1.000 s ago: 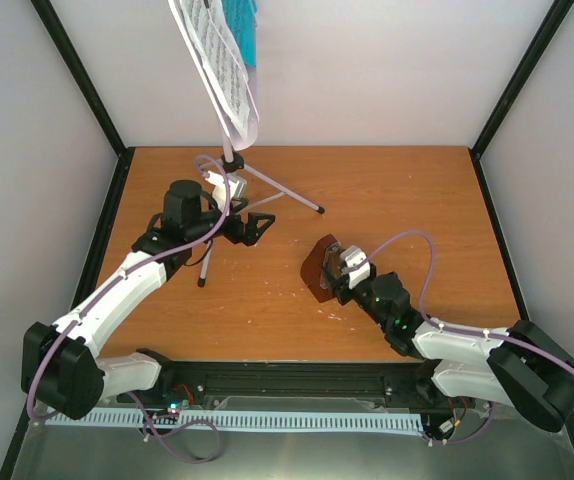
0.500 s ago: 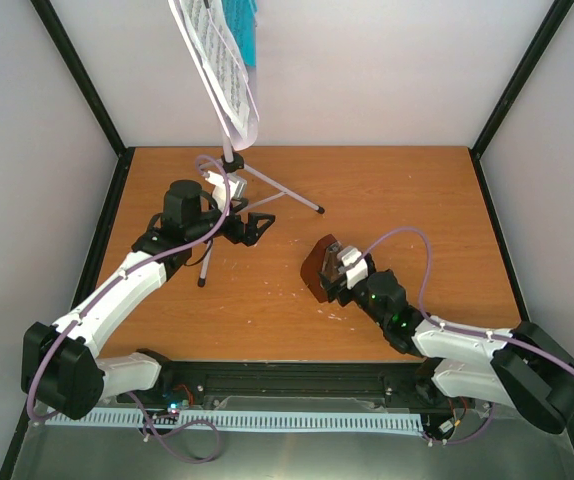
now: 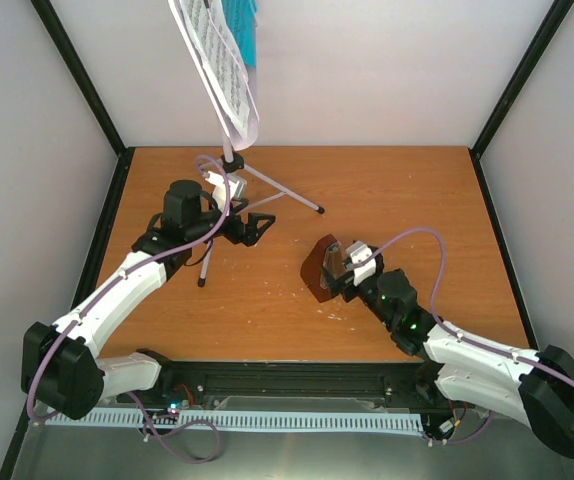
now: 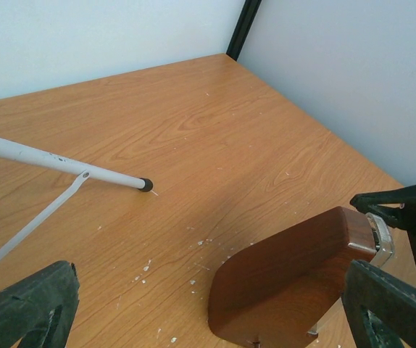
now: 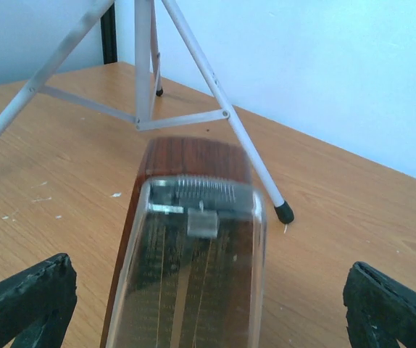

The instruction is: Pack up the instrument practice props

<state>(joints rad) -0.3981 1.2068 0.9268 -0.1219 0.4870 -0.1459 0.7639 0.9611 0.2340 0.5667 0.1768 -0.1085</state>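
Brown wood under a clear cover marks your metronome (image 5: pixel 193 239), tipped over on the tabletop (image 3: pixel 417 190) near the middle, slightly right of centre. Your right claw (image 3: pixel 339 268) sits around it with the fingers (image 5: pixel 27 304) spread wide. The wrist view shows a gap on each side, so nothing is gripped.

Farther in and to the left, your left claw (image 3: pixel 252 228) hangs well above the wood with its fingers (image 4: pixel 23 308) wide apart as well, holding nothing. It points toward the metronome, which stays well apart from it.

Beyond that claw you have the silver-white music stand (image 3: pixel 267 185), upright on its tripod legs near the back wall. One leg runs right beside the left arm. White sheet music (image 3: pixel 217 60) leans on the stand's desk at the top. A teal booklet (image 3: pixel 245 35) shows behind the sheets.
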